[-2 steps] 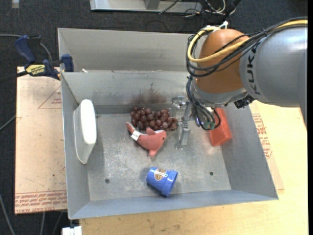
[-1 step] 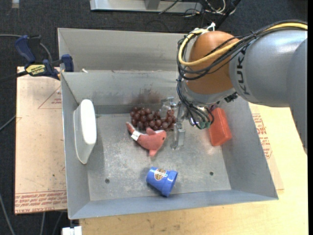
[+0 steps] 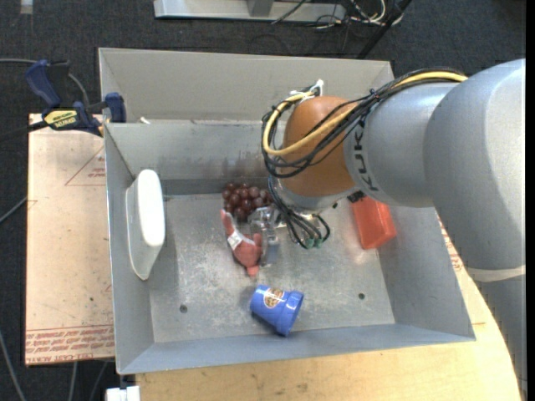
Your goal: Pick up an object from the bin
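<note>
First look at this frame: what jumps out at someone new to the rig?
The big grey arm with its orange cover reaches from the right over the middle of the bin. At its tip lie a reddish piece and, just behind it, dark red grapes. A blue cup lies on its side near the front, and a white oblong dish leans along the left wall.
</note>
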`<state>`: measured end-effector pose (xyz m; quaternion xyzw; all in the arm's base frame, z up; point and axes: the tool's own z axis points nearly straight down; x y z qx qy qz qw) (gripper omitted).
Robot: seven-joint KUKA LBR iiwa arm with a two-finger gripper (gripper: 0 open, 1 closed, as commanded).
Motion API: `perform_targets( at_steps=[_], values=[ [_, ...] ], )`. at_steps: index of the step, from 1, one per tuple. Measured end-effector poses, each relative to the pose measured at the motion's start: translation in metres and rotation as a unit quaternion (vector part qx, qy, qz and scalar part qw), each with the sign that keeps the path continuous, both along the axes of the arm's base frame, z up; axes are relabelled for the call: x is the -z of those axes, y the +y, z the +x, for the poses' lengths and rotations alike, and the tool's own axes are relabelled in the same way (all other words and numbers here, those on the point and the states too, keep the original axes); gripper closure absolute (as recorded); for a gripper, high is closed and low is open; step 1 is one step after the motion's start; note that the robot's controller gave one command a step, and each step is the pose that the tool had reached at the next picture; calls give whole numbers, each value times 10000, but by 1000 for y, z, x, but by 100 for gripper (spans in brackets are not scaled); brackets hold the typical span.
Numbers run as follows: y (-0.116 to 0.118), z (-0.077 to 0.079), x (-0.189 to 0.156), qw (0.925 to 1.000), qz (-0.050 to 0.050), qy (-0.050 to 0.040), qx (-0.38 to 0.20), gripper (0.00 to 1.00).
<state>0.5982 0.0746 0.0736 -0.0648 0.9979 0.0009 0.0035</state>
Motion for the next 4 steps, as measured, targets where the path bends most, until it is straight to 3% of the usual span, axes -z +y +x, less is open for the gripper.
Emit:
perform_targets(
  at_steps=[1,2,3,4],
  values=[
    [0,0,0,10000,0,0,-1,100],
    [0,-3,-98,9999,4,-16,-157,100],
    [0,-3,-98,9999,3,-16,-159,100],
    [-4,1,-141,9997,3,16,-258,100]
  ],
)
